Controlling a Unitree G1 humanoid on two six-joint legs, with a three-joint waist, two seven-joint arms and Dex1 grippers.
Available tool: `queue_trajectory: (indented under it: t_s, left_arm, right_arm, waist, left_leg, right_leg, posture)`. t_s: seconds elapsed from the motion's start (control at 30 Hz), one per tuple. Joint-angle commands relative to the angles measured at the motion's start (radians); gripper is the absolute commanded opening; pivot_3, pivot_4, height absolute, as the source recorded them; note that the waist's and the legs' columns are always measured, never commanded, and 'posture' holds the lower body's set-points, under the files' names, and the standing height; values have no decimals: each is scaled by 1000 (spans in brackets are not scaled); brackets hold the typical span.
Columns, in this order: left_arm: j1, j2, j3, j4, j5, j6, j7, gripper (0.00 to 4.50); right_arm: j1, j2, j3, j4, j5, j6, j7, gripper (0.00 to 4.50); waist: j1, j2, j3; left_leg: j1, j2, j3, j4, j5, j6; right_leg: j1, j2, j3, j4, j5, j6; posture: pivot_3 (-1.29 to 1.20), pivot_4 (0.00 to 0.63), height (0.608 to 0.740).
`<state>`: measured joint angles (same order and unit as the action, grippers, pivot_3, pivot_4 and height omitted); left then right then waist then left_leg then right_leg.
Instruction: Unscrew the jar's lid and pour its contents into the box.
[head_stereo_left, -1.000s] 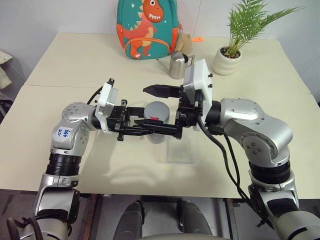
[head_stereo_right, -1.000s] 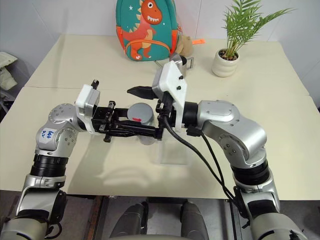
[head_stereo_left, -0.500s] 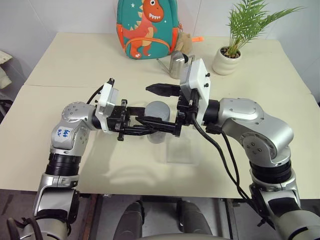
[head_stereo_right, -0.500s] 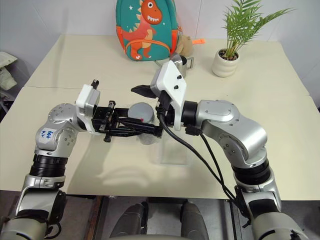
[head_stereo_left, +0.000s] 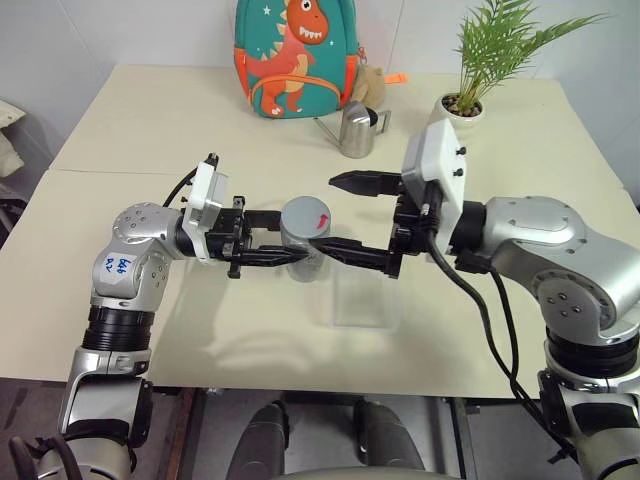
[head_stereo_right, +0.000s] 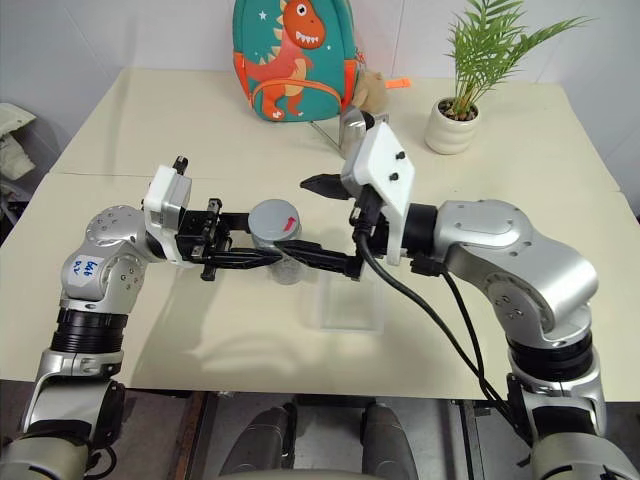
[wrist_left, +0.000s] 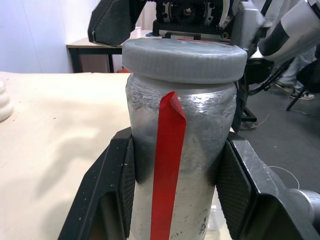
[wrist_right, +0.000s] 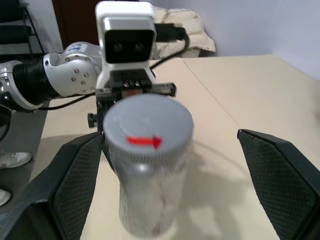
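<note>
Backing off to the right with fingers spread wide, the right gripper now bares the lid, still screwed on the jar pinched above the table by the left gripper, beside the box: likely regrasping.

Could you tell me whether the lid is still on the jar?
On: the grey lid sits flat atop the jar, held in the left claw.

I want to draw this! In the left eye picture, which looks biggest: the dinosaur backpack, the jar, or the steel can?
1. Dinosaur backpack
2. Jar, though it is nearer the camera
3. Steel can
</note>
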<state>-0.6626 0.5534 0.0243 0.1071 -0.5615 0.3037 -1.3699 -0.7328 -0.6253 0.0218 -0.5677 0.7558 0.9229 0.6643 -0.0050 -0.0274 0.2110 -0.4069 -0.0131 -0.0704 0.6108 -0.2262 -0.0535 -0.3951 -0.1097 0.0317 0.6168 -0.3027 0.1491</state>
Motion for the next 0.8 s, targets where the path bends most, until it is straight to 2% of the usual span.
queue_trajectory:
  t_s: [0.03,0.27,0.63,0.8]
  left_arm:
    - [-20,5,10,-2,-9,-25,-25,1846]
    - [-37,-5,10,29,-7,-39,-26,1846]
    - [-66,-58,-2,55,-24,-12,-39,1846]
    - [-71,-61,-5,53,-20,6,-48,1846]
  right_arm:
    - [2,-33,-67,-27,11,8,-24,4459]
    - [-5,-61,-108,-36,53,23,-31,4459]
    - [-82,157,-20,7,81,10,-138,4459]
    - [-102,197,37,29,54,1,-133,4459]
  waist:
    - [0,0,0]
    - [0,0,0]
    - [-2,0,0]
    - [-2,0,0]
  left_leg:
    - [0,0,0,0,0,0]
    - [0,0,0,0,0,0]
    - [0,1,0,0,0,0]
    - [0,1,0,0,0,0]
  right_leg:
    - [0,0,0,0,0,0]
    - [0,0,0,-1,0,0]
    - [0,0,0,0,0,0]
    - [-1,1,0,0,0,0]
  posture:
    - [0,150,740]
    - [0,150,740]
    - [0,150,740]
    - [0,150,740]
